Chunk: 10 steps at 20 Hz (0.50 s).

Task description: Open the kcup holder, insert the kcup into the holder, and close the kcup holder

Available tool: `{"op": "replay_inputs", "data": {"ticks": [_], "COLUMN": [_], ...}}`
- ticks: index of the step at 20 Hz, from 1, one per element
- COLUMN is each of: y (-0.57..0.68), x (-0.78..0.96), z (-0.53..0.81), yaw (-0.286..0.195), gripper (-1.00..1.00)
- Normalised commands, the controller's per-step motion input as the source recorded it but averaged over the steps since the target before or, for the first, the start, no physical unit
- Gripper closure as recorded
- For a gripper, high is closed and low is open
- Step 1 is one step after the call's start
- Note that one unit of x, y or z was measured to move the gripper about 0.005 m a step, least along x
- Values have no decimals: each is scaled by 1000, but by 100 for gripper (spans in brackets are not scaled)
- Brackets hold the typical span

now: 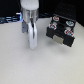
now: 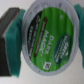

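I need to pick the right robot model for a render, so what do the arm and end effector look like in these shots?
In the exterior view the arm is white and rounded, narrowing to a pale, light grey end effector with long slim fingers. A small dark part sits on the side of the wrist. In the wrist view the fingers are covered in teal, with a black block-shaped pad beside them. No cables or markings can be made out.
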Motion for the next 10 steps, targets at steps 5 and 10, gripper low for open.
{"op": "replay_inputs", "data": {"ticks": [5, 10], "y": [449, 671], "x": [106, 94], "z": [878, 642], "yaw": [3, 7], "gripper": [100, 100]}}
